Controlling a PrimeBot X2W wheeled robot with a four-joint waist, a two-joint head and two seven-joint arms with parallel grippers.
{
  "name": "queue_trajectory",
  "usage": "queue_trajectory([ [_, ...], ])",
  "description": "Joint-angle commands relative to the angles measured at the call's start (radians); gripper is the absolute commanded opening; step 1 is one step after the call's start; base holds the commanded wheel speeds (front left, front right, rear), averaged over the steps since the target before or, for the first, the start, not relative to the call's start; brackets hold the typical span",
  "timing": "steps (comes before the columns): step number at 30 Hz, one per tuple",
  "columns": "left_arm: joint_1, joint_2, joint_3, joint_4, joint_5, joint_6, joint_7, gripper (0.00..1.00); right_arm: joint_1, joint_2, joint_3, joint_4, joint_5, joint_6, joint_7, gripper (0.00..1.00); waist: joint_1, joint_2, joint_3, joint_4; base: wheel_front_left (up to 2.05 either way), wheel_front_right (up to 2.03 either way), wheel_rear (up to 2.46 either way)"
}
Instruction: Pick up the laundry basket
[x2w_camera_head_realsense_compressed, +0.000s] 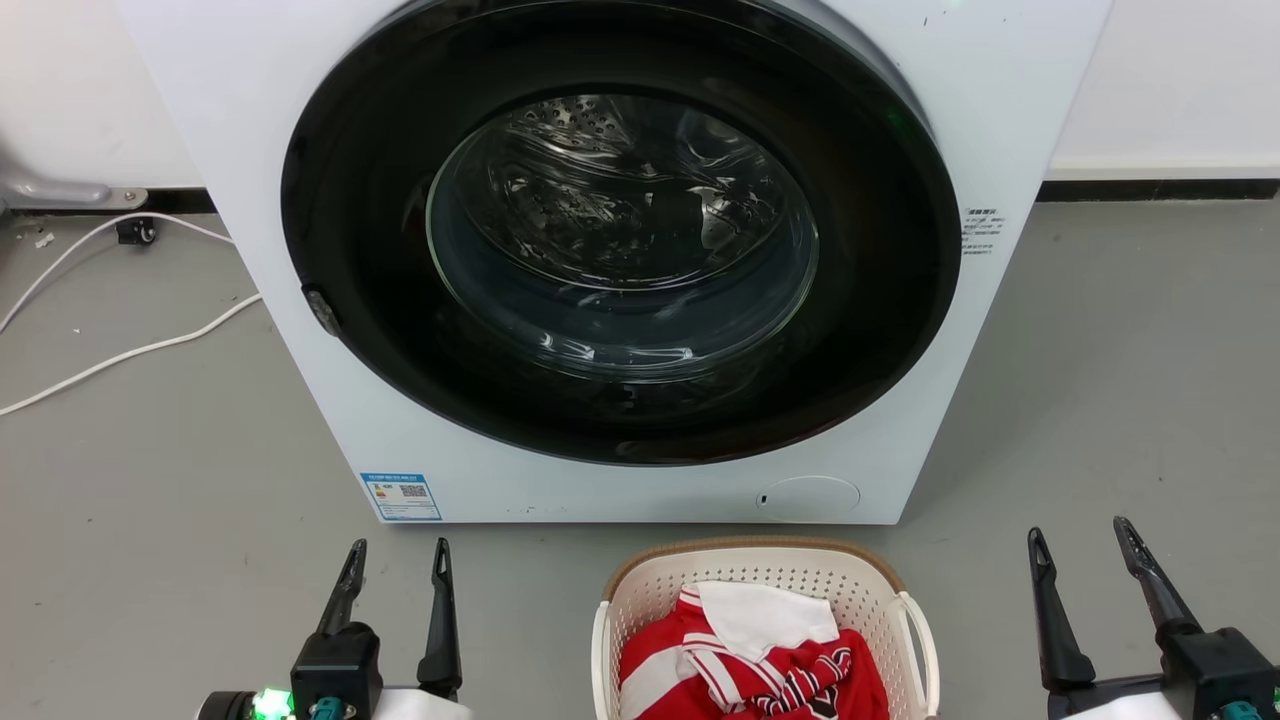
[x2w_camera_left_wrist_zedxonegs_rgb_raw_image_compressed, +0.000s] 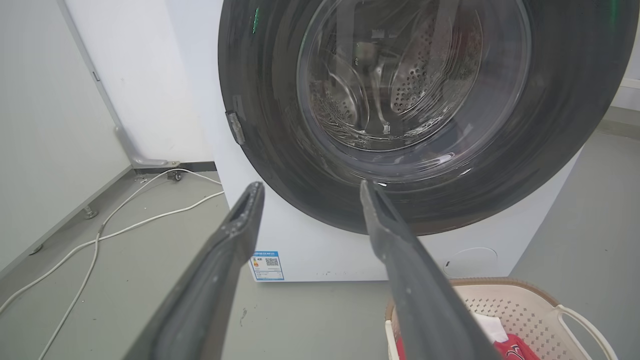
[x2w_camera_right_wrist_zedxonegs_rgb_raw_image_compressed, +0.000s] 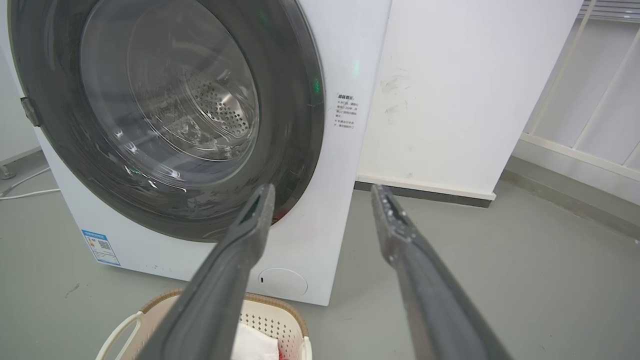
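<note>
My head camera looks forward and down at the washer (x2w_camera_head_realsense_compressed: 620, 490) from close in. Both wrist cameras sit lower, left and right, facing its door (x2w_camera_left_wrist_zedxonegs_rgb_raw_image_compressed: 400, 100). All three share the laundry basket (x2w_camera_head_realsense_compressed: 760, 575).

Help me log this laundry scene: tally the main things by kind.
Washing machine: 1
Laundry basket: 1
Grippers: 2, the left gripper and the right gripper, both open
Total: 4

Grey floor (x2w_camera_head_realsense_compressed: 150, 500): washer (x2w_camera_head_realsense_compressed: 620, 490), laundry basket (x2w_camera_head_realsense_compressed: 800, 580), cable (x2w_camera_head_realsense_compressed: 150, 347)
</note>
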Motion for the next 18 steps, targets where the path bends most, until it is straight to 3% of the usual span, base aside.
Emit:
queue_trajectory([
  [1,0.011,-0.001,0.003,0.001,-0.005,-0.001,-0.005,1.0,0.008,-0.003,0.001,0.0,0.005,0.0,-0.002,1.0,0.0,0.0,0.002,-0.001,0.0,0.0,0.0],
  [10,-0.041,-0.002,-0.01,0.038,-0.016,-0.034,-0.005,1.0,-0.021,-0.003,0.011,0.032,-0.008,0.0,-0.002,1.0,0.0,0.0,0.025,-0.01,0.0,0.0,0.0],
  [18,-0.143,-0.003,-0.06,0.228,-0.041,-0.105,-0.004,1.0,-0.097,-0.003,-0.007,0.147,-0.018,0.0,-0.002,1.0,0.0,0.0,0.086,-0.03,0.0,0.0,0.0],
])
